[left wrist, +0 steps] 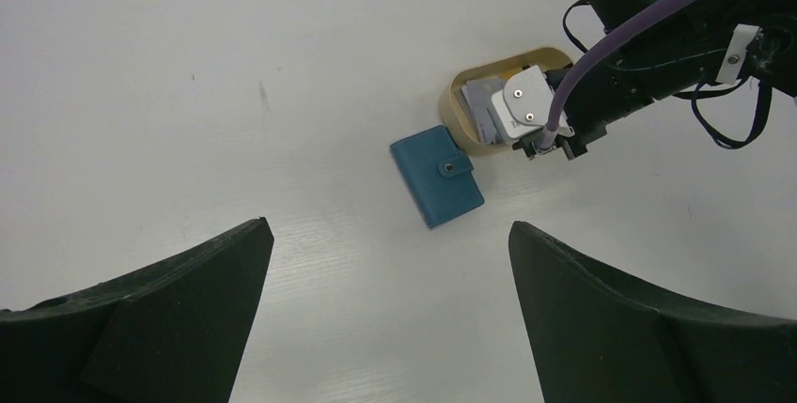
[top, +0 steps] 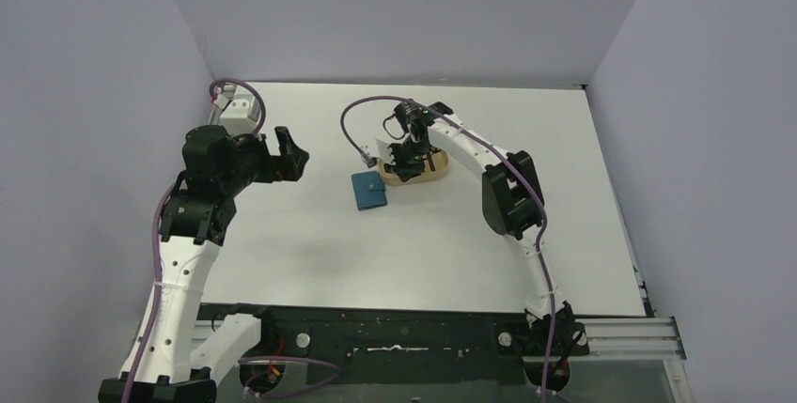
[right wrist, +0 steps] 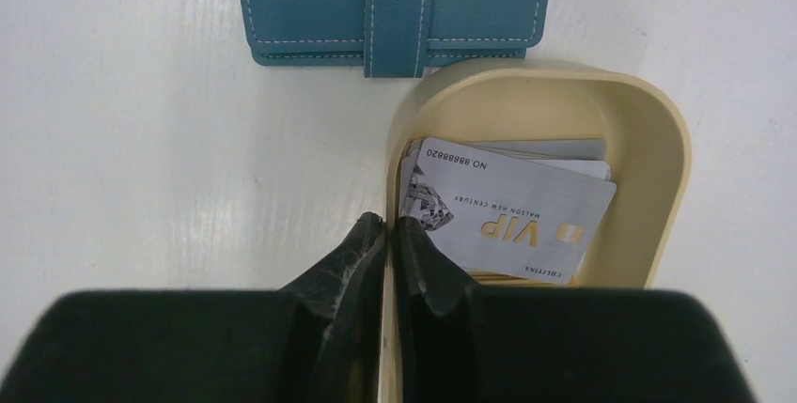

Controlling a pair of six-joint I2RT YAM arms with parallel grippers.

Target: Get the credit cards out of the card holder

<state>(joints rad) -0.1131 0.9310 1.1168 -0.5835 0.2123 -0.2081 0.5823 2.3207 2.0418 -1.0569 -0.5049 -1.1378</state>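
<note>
The teal card holder (top: 369, 190) lies folded shut and snapped on the table, also in the left wrist view (left wrist: 437, 176) and the right wrist view (right wrist: 395, 4). It touches the end of a tan oval tray (right wrist: 663, 149). The credit cards (right wrist: 512, 210) lie stacked in the tray, a whitish VIP card on top; they also show in the left wrist view (left wrist: 481, 107). My right gripper (right wrist: 387, 223) is shut on the tray's side wall, one finger inside and one outside. My left gripper (left wrist: 390, 226) is open and empty, held above the table left of the holder.
The tray (top: 430, 174) sits mid-table under the right arm's wrist (top: 414, 135). White table (top: 310, 253) with grey walls on three sides. The left gripper (top: 289, 154) hovers well left of the holder.
</note>
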